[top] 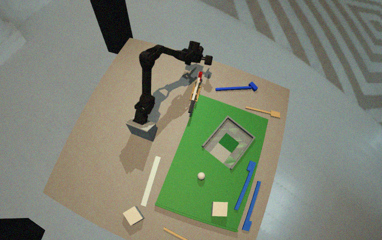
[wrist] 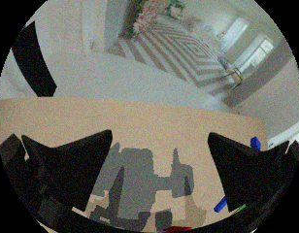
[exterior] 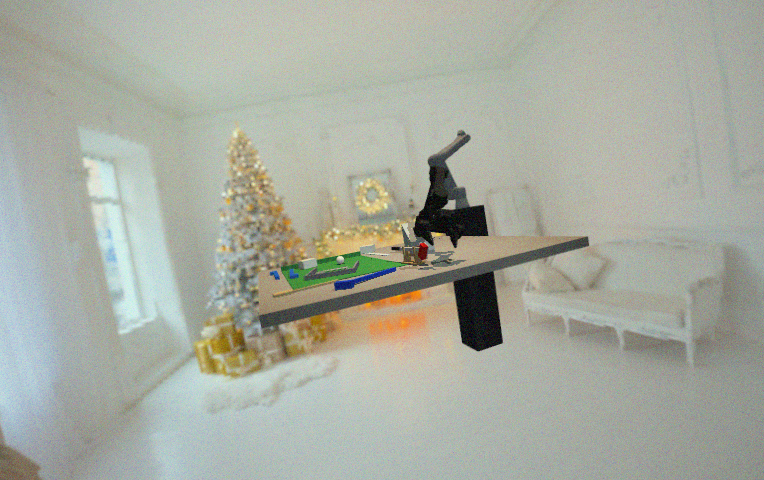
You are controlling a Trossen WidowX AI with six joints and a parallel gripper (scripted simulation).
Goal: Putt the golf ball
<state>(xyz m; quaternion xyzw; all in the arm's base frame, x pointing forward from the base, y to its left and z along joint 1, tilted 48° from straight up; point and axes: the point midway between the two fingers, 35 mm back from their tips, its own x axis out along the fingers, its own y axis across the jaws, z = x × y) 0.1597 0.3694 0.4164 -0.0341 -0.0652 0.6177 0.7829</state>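
Golf ball (top: pixel 201 176) on mat (top: pixel 181 190), before ramp (top: pixel 218 153).

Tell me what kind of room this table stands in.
Most likely a living room dressed for Christmas: a decorated tree with gold gift boxes beneath it, a white sofa by the wall, and a wreath.
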